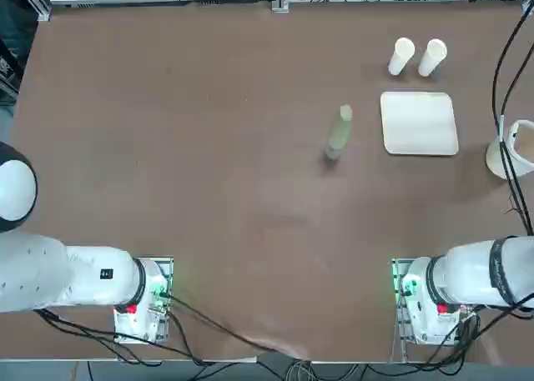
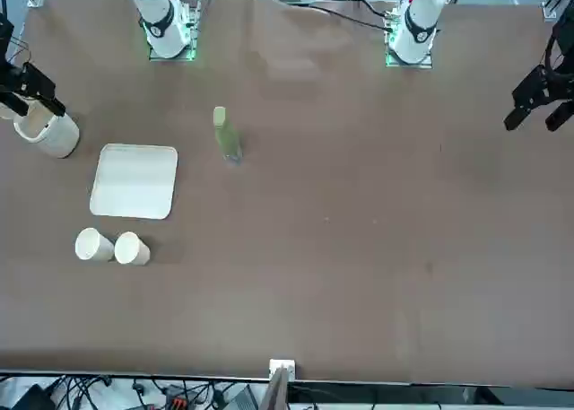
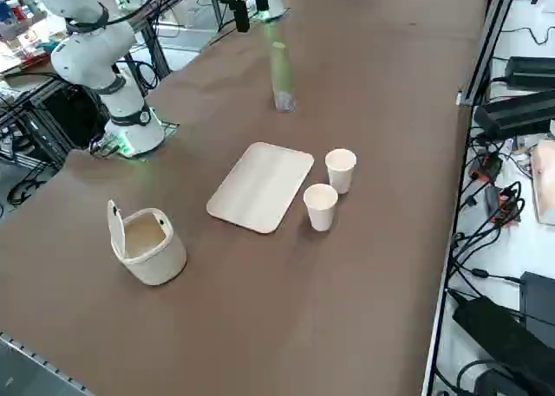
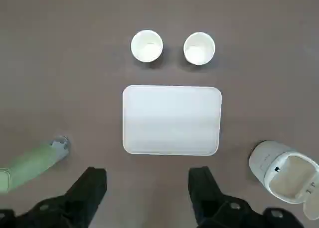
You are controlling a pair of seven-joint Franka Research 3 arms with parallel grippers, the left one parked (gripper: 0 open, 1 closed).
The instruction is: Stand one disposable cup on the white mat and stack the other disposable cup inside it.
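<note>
Right wrist view: the right gripper (image 4: 148, 174) hangs above the brown table (image 4: 164, 3) with its two fingers spread wide and nothing between them. The relation that the coming move turns on is this: both cups lie on the far side of the flat, cream-white rectangular mat with rounded corners (image 4: 172, 120), toward the table edge across from the robot, so the claw would have to reach forward over the mat to either one. They are two small white disposable cups, one on the robot's left (image 1: 401, 56) and the other on its right (image 1: 432, 57), just beside each other with a narrow gap. Each stands upright, mouth up, its long axis vertical, so a descent from above with a finger on either side of the wall seems right; the neighbouring cup leaves little room for a finger between them. Both are nearer to the right arm. Neither is on the mat, so the first step looks to be picking one and standing it there. The round cream tub with its lid raised (image 3: 154, 256) is off to the mat's right, and a slim pale-green bottle (image 3: 282, 77) is to its left.
</note>
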